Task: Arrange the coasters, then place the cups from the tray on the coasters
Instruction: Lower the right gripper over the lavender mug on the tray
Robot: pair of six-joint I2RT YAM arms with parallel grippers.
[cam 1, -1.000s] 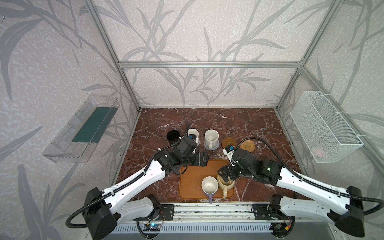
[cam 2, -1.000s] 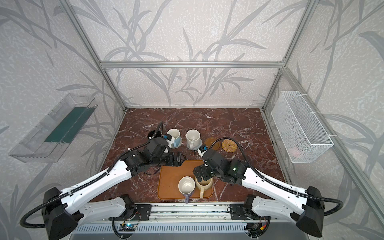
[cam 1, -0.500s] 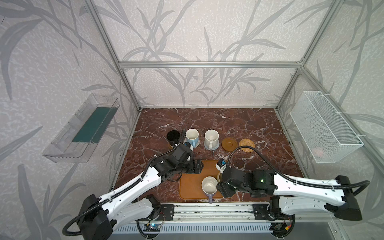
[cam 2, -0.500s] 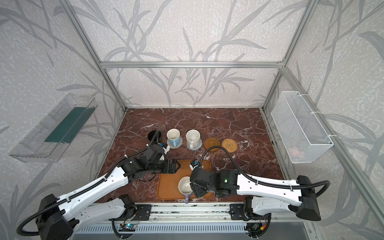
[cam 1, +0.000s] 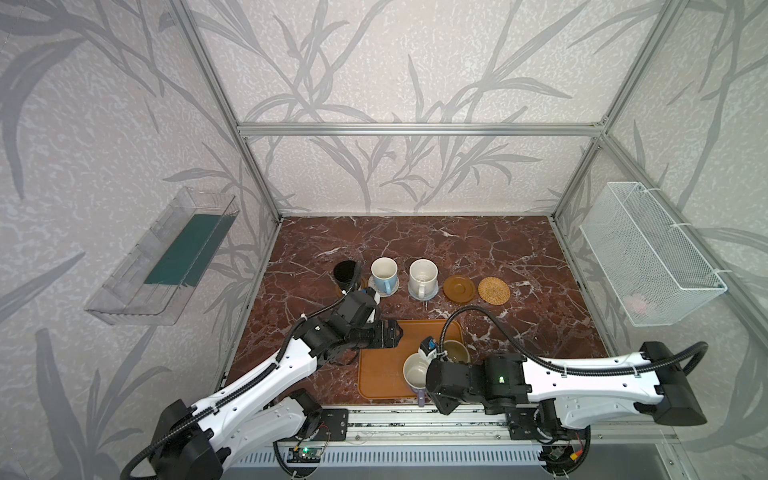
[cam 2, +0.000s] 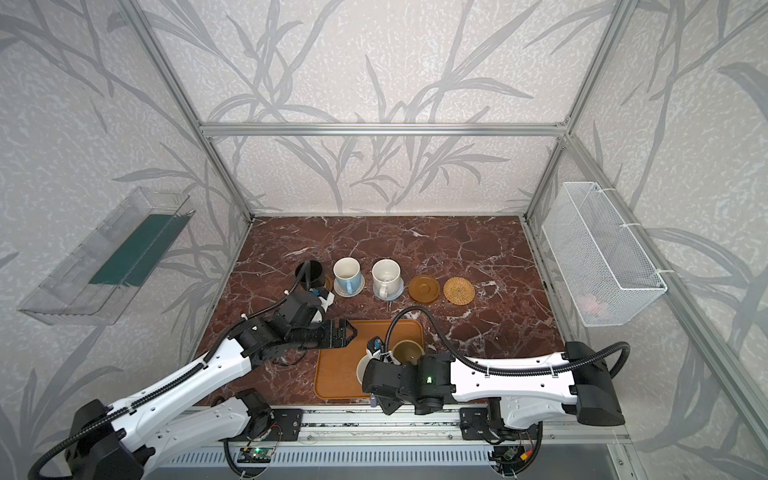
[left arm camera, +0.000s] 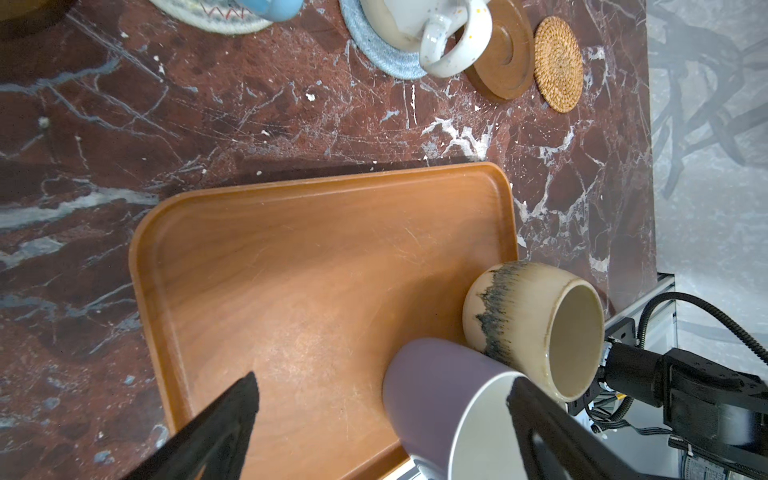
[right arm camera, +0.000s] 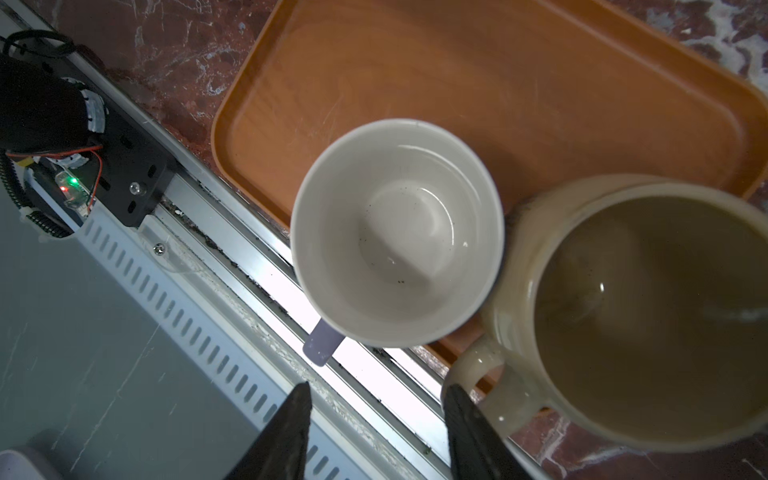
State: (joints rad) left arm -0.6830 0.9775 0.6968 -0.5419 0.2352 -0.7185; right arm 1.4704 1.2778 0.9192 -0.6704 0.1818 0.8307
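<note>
Your right gripper (right arm camera: 377, 388) hangs over the metal front rail (right arm camera: 232, 266) at the tray's 6 o'clock edge. Its jaws are part-way apart with only rail showing between them, so it is grasping nothing. One finger (right arm camera: 465, 419) overlaps the handle of the beige-yellow ceramic mug (right arm camera: 648, 316); you cannot tell whether it touches.

Just beside that mug, at its 8 o'clock in both top views, stands the lavender ceramic mug (cam 1: 415, 370), handle pointing to 6 o'clock past the rim. Both stand upright in the 5 o'clock part of the flat orange-brown rectangular tray (cam 1: 378, 374).

Your left gripper (cam 1: 395, 332) hovers released, jaws wide, over the tray's 11 o'clock part.

At 12 o'clock of the tray a row crosses the dark red marble counter (cam 1: 498, 249), from 9 toward 3 o'clock:
- the black ceramic mug (cam 1: 345, 272)
- the light blue ceramic mug (cam 1: 383, 272) on the cream woven round coaster (cam 1: 395, 287)
- the speckled white ceramic mug (cam 1: 423, 274) on the blue-grey woven round coaster (cam 1: 433, 293)
- an uncovered smooth brown wooden round coaster (cam 1: 459, 288)
- an uncovered tan rattan round coaster (cam 1: 493, 291)
</note>
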